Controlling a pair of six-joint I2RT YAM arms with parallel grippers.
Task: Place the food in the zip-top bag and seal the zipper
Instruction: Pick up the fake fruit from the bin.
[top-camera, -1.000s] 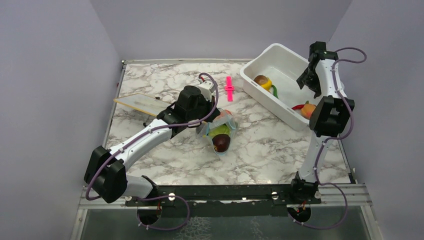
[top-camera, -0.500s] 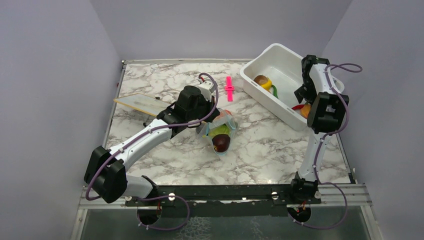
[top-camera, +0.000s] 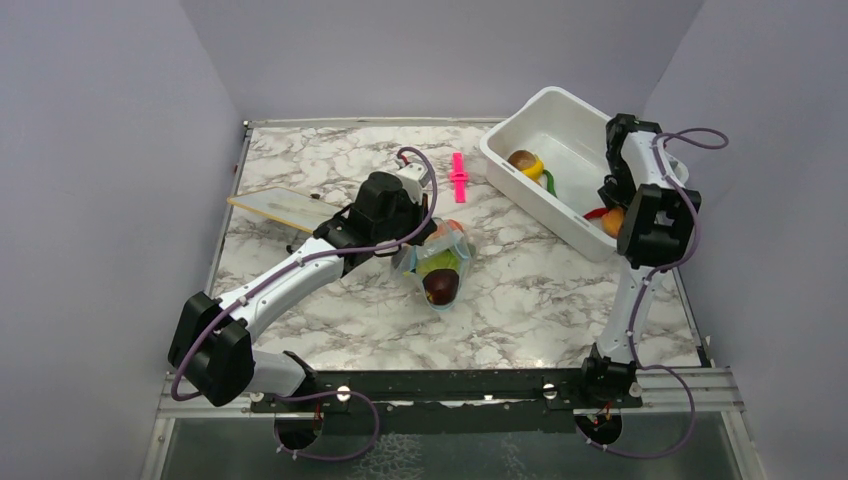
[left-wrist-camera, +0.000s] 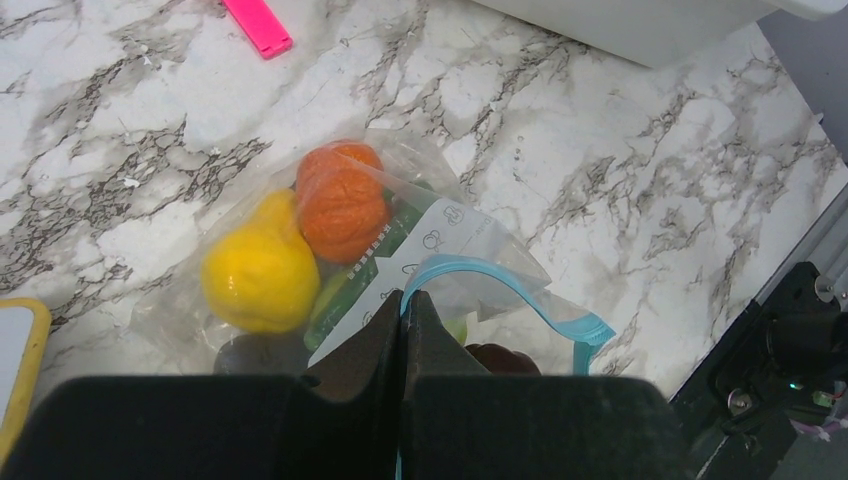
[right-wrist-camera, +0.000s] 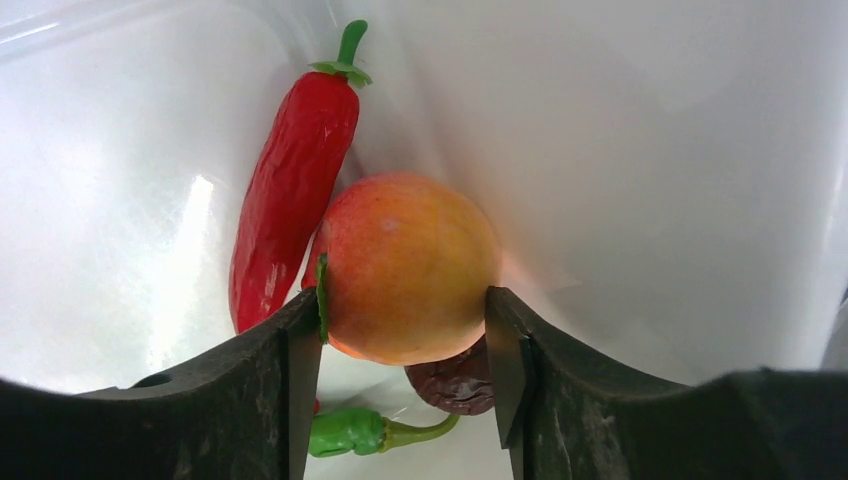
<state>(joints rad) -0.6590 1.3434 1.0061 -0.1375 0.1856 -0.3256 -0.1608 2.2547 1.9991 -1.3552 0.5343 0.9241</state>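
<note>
The zip-top bag (top-camera: 440, 262) lies mid-table with its mouth toward the arms. It holds a yellow fruit (left-wrist-camera: 258, 272), an orange piece (left-wrist-camera: 340, 200) and a dark brown piece (top-camera: 441, 286). My left gripper (left-wrist-camera: 405, 297) is shut on the bag's upper lip at the light blue zipper (left-wrist-camera: 500, 285), which arches up from the pinch. Inside the white tub (top-camera: 500, 165), my right gripper (right-wrist-camera: 403, 310) has both fingers pressed against an orange-yellow peach (right-wrist-camera: 405, 265). A red chili (right-wrist-camera: 290, 185), a green pepper (right-wrist-camera: 350, 432) and a dark brown piece (right-wrist-camera: 455, 380) lie beside it.
A pink clip (top-camera: 458, 176) lies behind the bag. A flat yellowish board (top-camera: 280, 208) sits at the left, partly under the left arm. Another yellow-brown piece (top-camera: 527, 162) rests at the tub's far end. The tub's walls stand close around the right gripper.
The right arm dropped into the tub's near right corner and its jaws closed in from wide onto the peach. The left arm and bag stayed still.
</note>
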